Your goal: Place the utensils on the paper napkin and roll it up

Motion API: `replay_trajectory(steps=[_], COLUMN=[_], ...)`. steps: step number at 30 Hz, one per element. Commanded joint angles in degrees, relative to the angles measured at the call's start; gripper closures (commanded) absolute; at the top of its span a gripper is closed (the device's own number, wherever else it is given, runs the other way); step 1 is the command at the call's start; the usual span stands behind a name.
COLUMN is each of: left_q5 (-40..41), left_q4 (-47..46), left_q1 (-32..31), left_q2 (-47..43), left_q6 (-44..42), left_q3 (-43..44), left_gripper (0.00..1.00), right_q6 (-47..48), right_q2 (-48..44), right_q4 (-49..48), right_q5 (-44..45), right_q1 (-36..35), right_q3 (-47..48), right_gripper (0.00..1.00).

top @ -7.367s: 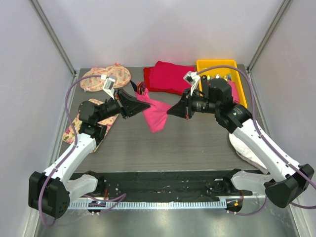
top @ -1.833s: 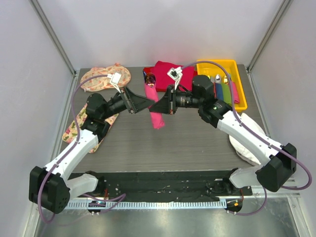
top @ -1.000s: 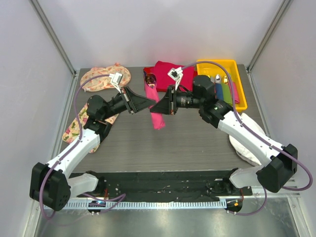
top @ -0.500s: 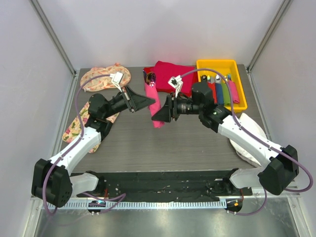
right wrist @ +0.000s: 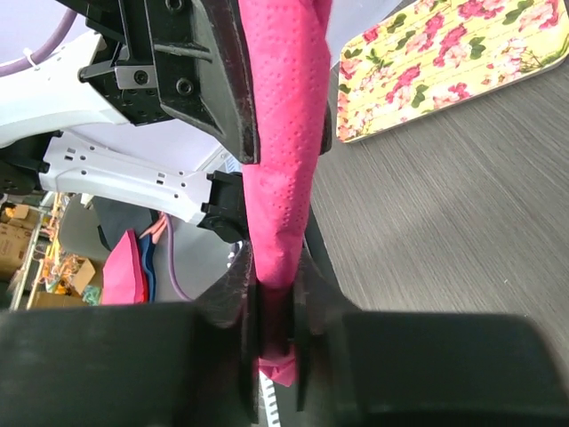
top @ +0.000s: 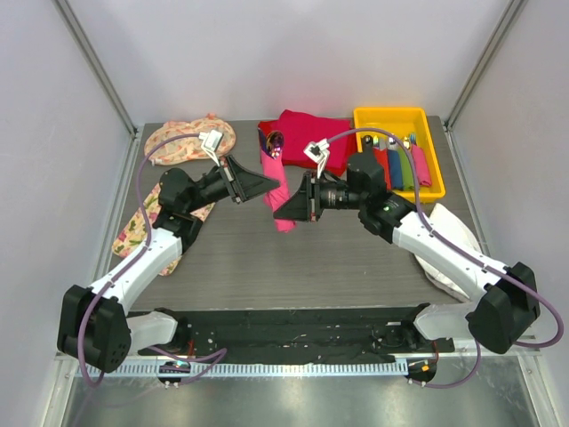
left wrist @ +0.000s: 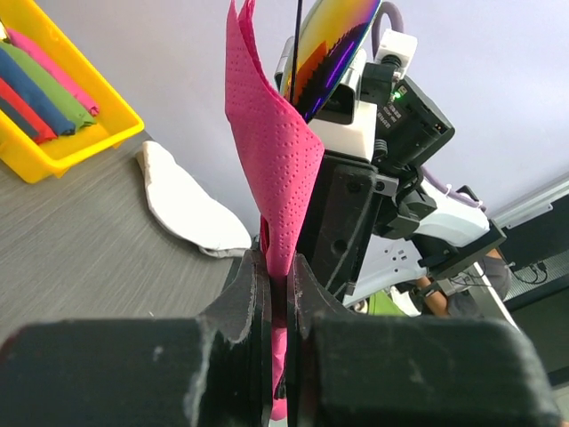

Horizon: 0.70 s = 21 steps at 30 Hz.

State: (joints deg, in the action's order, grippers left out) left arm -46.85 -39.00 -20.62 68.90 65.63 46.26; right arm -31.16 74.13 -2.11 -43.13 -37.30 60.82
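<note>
High rear overview, close wrist views (facing each other), all sharing paper napkin [left wrist: 271, 151]

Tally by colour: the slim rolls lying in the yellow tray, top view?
slim red roll: 1
slim blue roll: 1
slim green roll: 1
slim pink roll: 1
slim dark grey roll: 1
Total in the yellow plastic tray: 5

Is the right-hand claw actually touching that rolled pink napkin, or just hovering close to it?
Touching. The right wrist view shows the right gripper with both fingers pressed against the paper napkin, with no gap on either side.
</note>
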Motion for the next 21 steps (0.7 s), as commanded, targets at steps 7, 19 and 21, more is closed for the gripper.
replay_trajectory(steps=[7, 19, 21], left_q5=[0.88, 0.09, 0.18], left_q4=[-5.64, -5.99, -6.17], left_q1=[1.02, 0.67, 0.5], left_q2=[-1.14, -1.14, -1.05], left_q6=[0.82, 1.08, 1.08], left_q3=[2.87, 2.87, 3.05], left_gripper=[1.0, 1.0, 1.0], right_q6=[7.78, 8.75, 8.4], right_q2=[-1.71, 1.19, 1.72], right_q4=[7.03, 6.51, 5.63], right_q5=[3.32, 3.32, 2.27], right_q1=[-0.14, 0.56, 0.56], right_q3=[5.27, 10.64, 10.64], right_gripper=[0.25, 0.29, 0.35])
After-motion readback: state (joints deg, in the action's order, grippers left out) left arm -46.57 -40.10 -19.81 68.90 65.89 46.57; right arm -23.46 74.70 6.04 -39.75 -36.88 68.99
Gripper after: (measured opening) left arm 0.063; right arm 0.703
